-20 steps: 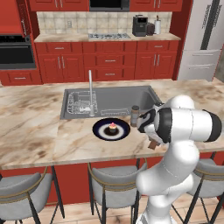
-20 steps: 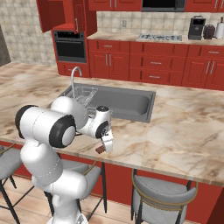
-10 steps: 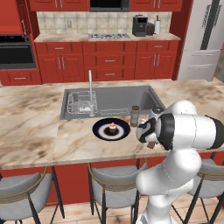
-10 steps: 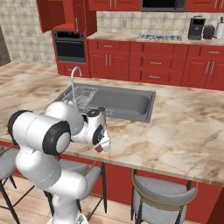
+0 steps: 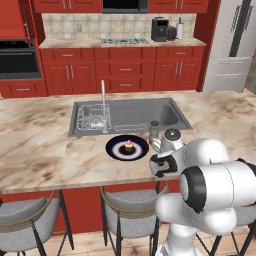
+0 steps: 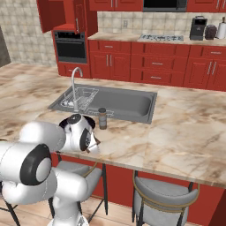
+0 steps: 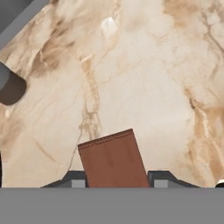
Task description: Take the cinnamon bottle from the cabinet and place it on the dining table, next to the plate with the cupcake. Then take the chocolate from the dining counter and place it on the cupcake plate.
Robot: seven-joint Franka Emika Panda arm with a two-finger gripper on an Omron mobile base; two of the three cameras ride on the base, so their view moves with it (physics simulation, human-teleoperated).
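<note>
My gripper (image 7: 116, 180) is shut on the chocolate (image 7: 114, 159), a flat brown bar that sticks out between the two fingertips above the marble dining counter (image 7: 144, 87). In the left base view the hand (image 5: 160, 166) hangs near the counter's front edge, just right of the navy plate (image 5: 116, 151) with the pink-topped cupcake (image 5: 128, 146). The cinnamon bottle (image 5: 154, 131) stands upright behind the plate's right side, and its dark lower end shows at the left of the hand view. From the right base view the bottle (image 6: 102, 118) stands beyond my hand (image 6: 91, 147).
A steel sink (image 5: 135, 112) with a faucet (image 5: 103, 102) lies behind the plate. Grey stools (image 5: 130, 205) stand under the counter's front edge. Bare marble (image 6: 185, 132) stretches to the right of the bottle.
The hand has carried the chocolate a little to the left and toward the counter's front edge, ending close to the plate's right side. Plate, cupcake and bottle have stayed put.
</note>
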